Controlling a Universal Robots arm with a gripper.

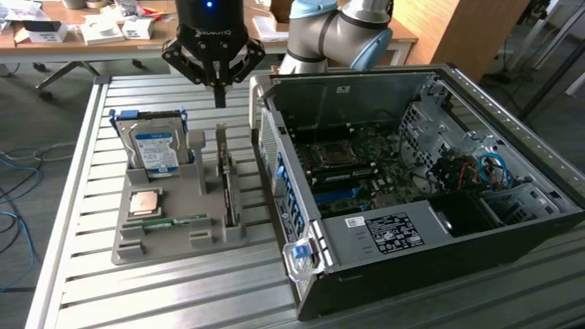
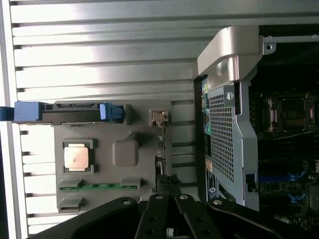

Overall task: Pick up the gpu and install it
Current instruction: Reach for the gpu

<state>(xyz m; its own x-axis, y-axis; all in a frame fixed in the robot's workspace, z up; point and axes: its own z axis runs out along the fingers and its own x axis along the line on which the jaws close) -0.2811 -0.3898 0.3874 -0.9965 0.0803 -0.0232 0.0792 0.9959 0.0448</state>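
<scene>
The gpu stands on its long edge in a slot of the grey holder tray, a thin dark card with a tan face. My gripper hangs a short way above it, fingers shut together with nothing between them. In the wrist view the gpu appears edge-on, with its metal end bracket at one end and my gripper over the other end. The open computer case lies beside the tray, on the exterior view's right, its motherboard exposed.
The tray also holds a blue-labelled hard drive standing upright, a processor chip and a green memory stick. All rest on a slatted metal table. A desk with boxes stands behind.
</scene>
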